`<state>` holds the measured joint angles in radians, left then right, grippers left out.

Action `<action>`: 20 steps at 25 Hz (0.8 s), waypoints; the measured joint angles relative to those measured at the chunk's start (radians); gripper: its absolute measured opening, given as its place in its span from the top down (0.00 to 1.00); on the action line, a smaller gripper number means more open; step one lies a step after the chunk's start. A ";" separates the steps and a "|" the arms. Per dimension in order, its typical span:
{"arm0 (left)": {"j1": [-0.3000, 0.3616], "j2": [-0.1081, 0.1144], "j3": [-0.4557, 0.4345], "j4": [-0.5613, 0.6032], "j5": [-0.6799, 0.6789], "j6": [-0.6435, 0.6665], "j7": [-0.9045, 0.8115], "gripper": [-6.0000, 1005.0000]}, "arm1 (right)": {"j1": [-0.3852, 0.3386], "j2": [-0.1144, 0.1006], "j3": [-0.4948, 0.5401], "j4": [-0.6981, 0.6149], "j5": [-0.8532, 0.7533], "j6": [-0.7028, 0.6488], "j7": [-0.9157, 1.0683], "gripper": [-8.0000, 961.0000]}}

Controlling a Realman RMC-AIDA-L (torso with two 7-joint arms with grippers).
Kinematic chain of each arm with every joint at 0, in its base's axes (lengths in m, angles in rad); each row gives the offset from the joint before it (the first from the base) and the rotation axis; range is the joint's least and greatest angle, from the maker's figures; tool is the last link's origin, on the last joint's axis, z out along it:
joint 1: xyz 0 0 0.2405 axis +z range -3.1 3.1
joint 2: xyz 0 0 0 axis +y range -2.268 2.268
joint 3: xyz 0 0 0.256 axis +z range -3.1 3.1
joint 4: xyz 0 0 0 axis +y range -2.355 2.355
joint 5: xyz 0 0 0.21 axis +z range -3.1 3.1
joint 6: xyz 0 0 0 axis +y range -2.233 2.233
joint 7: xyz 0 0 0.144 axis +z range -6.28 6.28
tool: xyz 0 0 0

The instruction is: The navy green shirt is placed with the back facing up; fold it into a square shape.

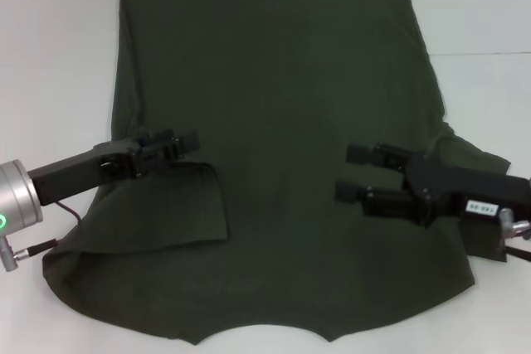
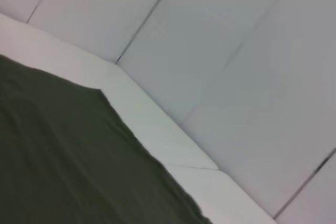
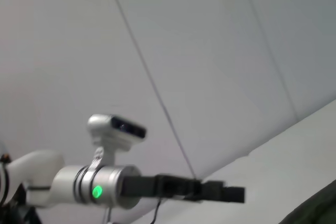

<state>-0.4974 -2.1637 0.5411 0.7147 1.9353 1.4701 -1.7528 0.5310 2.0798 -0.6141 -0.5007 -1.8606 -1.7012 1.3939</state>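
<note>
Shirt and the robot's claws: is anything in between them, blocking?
No, nothing visible is in the way. The navy green shirt lies spread out, and the left gripper and the right gripper are both right over the cloth.

We see the navy green shirt [image 1: 274,122] spread flat across the white table [image 1: 50,55], plain dark olive cloth with no print. Its straight edge lies at the far side, and its curved, wavy edge runs along the near side. On the left a flap of the cloth is folded inward over the body. The right side bulges outward in soft creases.
</note>
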 joint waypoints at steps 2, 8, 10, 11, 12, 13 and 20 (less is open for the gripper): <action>0.001 -0.001 0.000 -0.008 -0.015 0.037 0.053 0.34 | -0.006 -0.007 0.018 -0.001 0.011 -0.002 0.026 0.09; 0.005 -0.003 0.005 -0.069 -0.072 0.133 0.291 0.22 | -0.028 -0.029 0.092 -0.056 0.016 0.003 0.219 0.09; 0.005 -0.004 0.009 -0.099 -0.076 0.140 0.398 0.18 | -0.034 -0.033 0.101 -0.095 0.016 0.011 0.313 0.09; 0.004 -0.004 0.011 -0.108 -0.076 0.139 0.432 0.16 | -0.038 -0.035 0.104 -0.117 0.015 0.019 0.364 0.09; 0.003 -0.004 0.015 -0.117 -0.075 0.136 0.461 0.14 | -0.041 -0.037 0.106 -0.138 0.014 0.029 0.419 0.09; 0.001 -0.004 0.024 -0.133 -0.070 0.128 0.503 0.12 | -0.045 -0.040 0.106 -0.158 0.011 0.042 0.470 0.09; 0.011 -0.008 0.101 -0.154 -0.024 0.100 0.651 0.05 | -0.058 -0.081 0.102 -0.212 -0.053 0.113 0.731 0.09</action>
<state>-0.4867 -2.1715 0.6426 0.5606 1.9117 1.5705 -1.1015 0.4732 1.9986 -0.5117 -0.7132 -1.9141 -1.5881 2.1248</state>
